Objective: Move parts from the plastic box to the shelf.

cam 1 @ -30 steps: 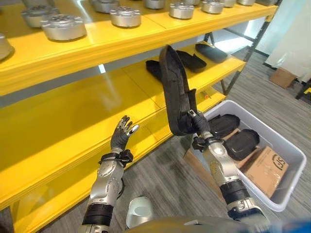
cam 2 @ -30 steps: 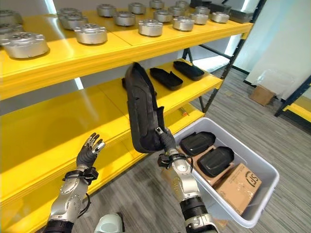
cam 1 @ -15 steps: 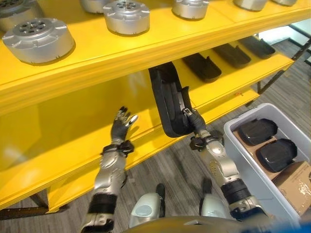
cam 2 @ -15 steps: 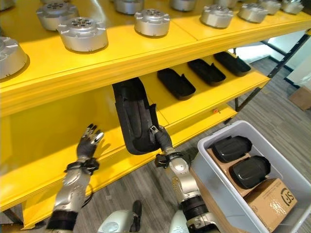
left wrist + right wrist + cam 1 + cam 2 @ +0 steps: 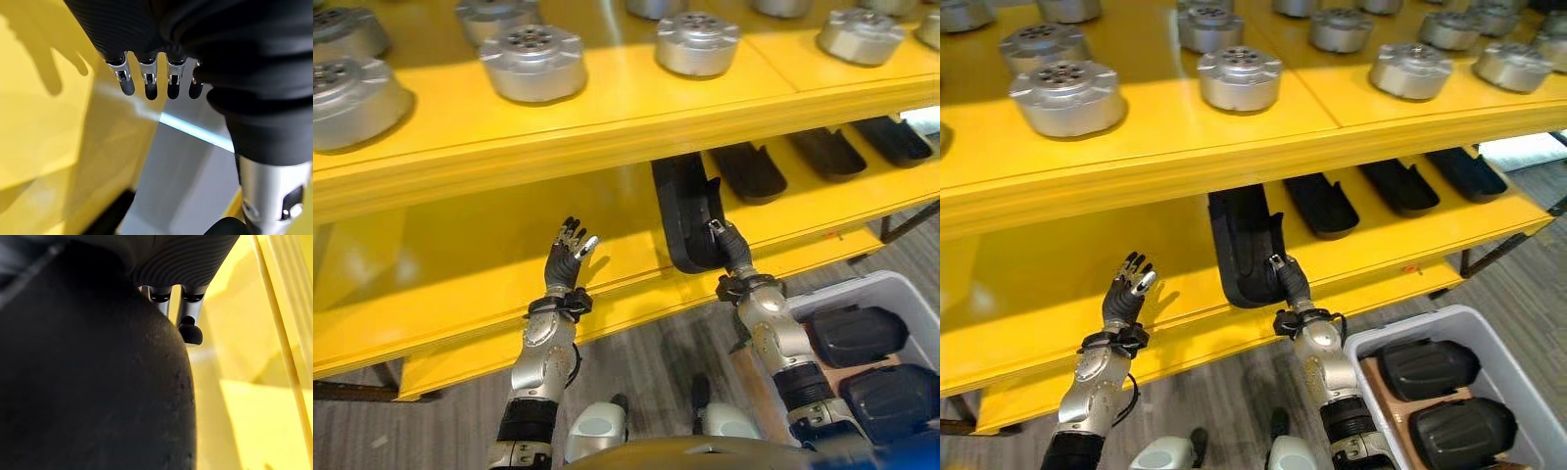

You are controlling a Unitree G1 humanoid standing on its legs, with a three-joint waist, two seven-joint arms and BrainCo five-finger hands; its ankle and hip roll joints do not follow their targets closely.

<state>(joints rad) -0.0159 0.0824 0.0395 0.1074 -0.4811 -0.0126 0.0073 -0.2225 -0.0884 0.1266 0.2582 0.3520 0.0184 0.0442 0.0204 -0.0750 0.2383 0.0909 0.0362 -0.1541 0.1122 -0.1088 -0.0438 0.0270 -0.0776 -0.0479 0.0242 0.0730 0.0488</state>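
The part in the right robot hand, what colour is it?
Black, matte all over. The part shows best in the right eye view, gripped by the right robot hand.

Head stereo pair is looking down from above at the yellow shelf [image 5: 607, 108]; both eyes are sharing the same scene, slightly offset sideways. Left wrist camera is looking along the left hand [image 5: 146, 81] toward the shelf from very close. Right wrist camera is sitting right against the black part [image 5: 93, 382].

Warehouse: yellow shelf [image 5: 607, 108], metal parts [image 5: 530, 63]
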